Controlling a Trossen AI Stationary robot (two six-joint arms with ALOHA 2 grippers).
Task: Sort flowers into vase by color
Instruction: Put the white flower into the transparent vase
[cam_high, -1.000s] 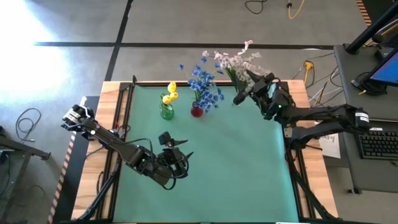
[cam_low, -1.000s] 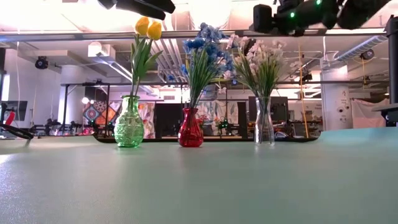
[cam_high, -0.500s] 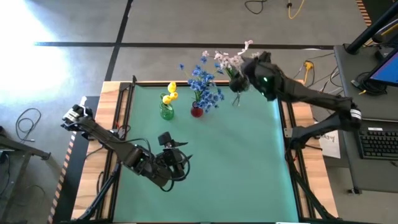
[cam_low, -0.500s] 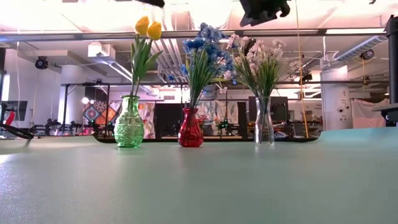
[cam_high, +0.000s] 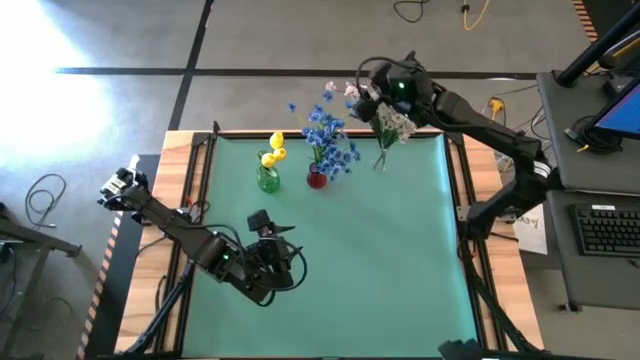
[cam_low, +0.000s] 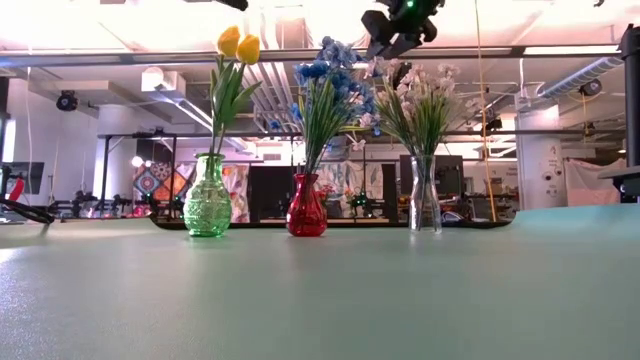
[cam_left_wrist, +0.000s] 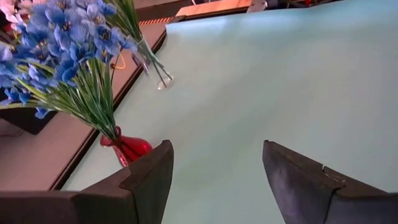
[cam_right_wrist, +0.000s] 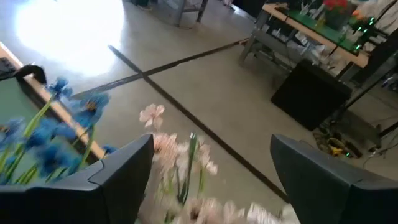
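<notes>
Three vases stand along the table's far edge. A green vase (cam_high: 267, 181) holds yellow buds (cam_low: 238, 45). A red vase (cam_low: 306, 211) holds blue blossoms (cam_high: 327, 134). A clear vase (cam_low: 425, 196) holds the pink-white spray (cam_high: 392, 118). My right gripper (cam_high: 366, 88) hovers open above the spray's tops (cam_right_wrist: 180, 163), its fingers (cam_right_wrist: 118, 182) wide on either side, touching nothing that I can see. My left gripper (cam_high: 277, 229) waits open over the table's near left part, facing right across the bare mat.
The green mat (cam_high: 380, 270) lies bare in front of the vases. The table's far edge (cam_high: 330, 133) runs just behind them. Beyond it are the floor with cables (cam_high: 497, 108) and, to the right, a desk with a keyboard (cam_high: 608, 228).
My right gripper has swung from beside the clear vase up and toward the table's far edge and left, ending above the pink-white spray's tops. The vases and flowers have stayed in place.
</notes>
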